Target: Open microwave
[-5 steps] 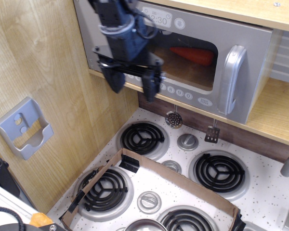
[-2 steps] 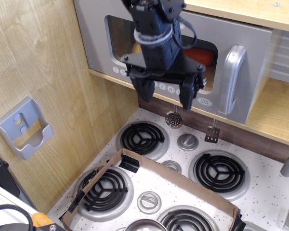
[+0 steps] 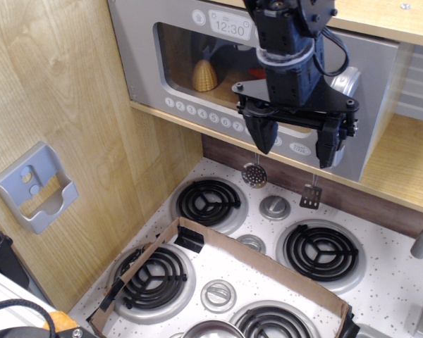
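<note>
The microwave [image 3: 176, 56] is a grey toy unit on a wooden shelf, door closed, with a clear window, a printed clock reading 12:30 and a row of round white buttons. Its silver loop handle [image 3: 352, 77] at the door's right end is mostly hidden behind my arm. My gripper [image 3: 295, 144] is black, open and empty, fingers pointing down in front of the door's right part, just left of the handle. A yellow cone-shaped toy shows through the window.
A toy stove top [image 3: 268, 239] with several black coil burners and silver knobs lies below. A brown cardboard frame [image 3: 218, 243] rests on it. A grey plastic pocket bracket [image 3: 37, 186] hangs on the left wooden wall. Small utensils hang under the shelf.
My gripper has moved steadily right across the microwave door, from its left part to beside the handle. It stayed open. The door has not moved.
</note>
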Robot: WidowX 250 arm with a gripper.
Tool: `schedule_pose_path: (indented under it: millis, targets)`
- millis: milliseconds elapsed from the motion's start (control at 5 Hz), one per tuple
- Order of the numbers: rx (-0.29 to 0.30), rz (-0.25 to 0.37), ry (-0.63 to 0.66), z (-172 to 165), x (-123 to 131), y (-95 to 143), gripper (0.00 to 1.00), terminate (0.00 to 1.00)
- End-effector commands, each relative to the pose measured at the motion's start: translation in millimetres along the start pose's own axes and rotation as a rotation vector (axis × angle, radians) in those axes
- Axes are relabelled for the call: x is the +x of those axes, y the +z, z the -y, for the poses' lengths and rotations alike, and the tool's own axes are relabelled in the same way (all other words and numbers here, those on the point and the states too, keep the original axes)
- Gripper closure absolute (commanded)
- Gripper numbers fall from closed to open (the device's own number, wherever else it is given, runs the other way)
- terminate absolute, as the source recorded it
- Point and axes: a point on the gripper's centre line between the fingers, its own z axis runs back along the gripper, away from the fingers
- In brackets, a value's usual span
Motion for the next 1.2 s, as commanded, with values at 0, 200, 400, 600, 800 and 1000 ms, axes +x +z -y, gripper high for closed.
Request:
schedule_pose_path:
  millis: [0, 200, 400, 600, 800, 1000]
  targets:
    - [0.017, 0.048, -0.069, 24.7, 38.6, 14.4, 0.0, 0.0]
    - [0.024, 0.053, -0.096, 29.7, 47.4, 18.2, 0.0, 0.0]
    - [0.033, 0.076, -0.09, 34.3, 47.2, 19.5, 0.0, 0.0]
    - [0.049, 0.106, -0.085, 35.2, 45.4, 19.5, 1.0, 0.0]
    - [0.059, 0.11, -0.065, 35.4, 40.7, 18.5, 1.0, 0.0]
    - [0.078, 0.108, -0.03, 31.6, 26.9, 17.7, 1.0, 0.0]
